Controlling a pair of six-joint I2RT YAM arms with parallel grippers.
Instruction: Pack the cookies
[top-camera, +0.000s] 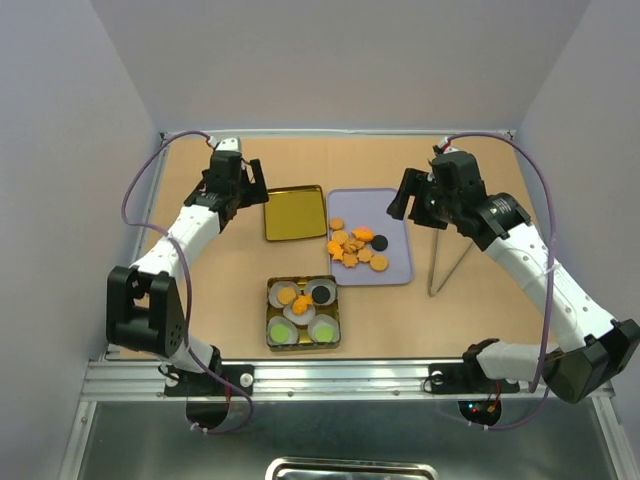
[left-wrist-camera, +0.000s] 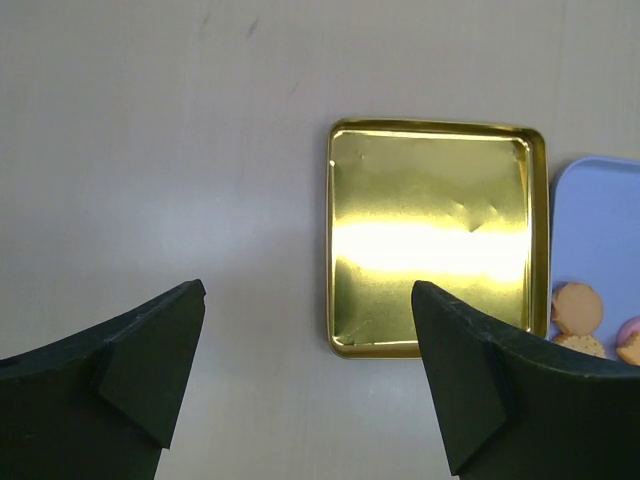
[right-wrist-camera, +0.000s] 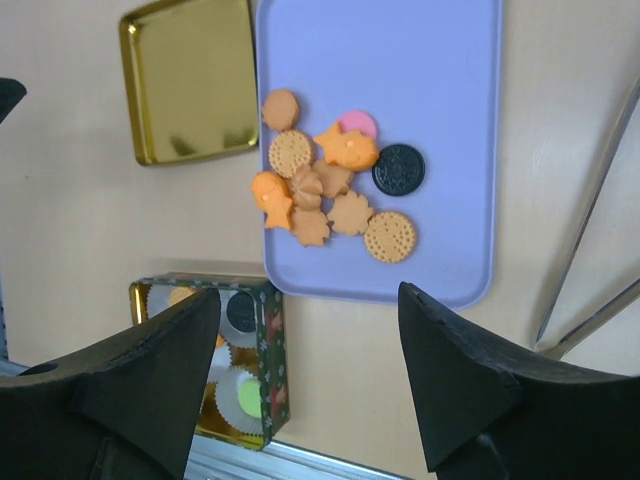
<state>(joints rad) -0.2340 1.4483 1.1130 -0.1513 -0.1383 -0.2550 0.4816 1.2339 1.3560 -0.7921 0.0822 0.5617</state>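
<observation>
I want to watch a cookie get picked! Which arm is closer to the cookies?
Right, probably: the right gripper hangs open by the tray of cookies; the left gripper is by the lid.

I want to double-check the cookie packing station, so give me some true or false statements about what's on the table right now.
The loose cookies lie on the lavender tray. True.
The gold lid holds several cookies. False: it is empty.
The left claw is open and holds nothing. True.
The tin has no cookies in it. False: some orange ones and a black one lie inside.
The tongs lie on the tray. False: they lie on the table beside it.
</observation>
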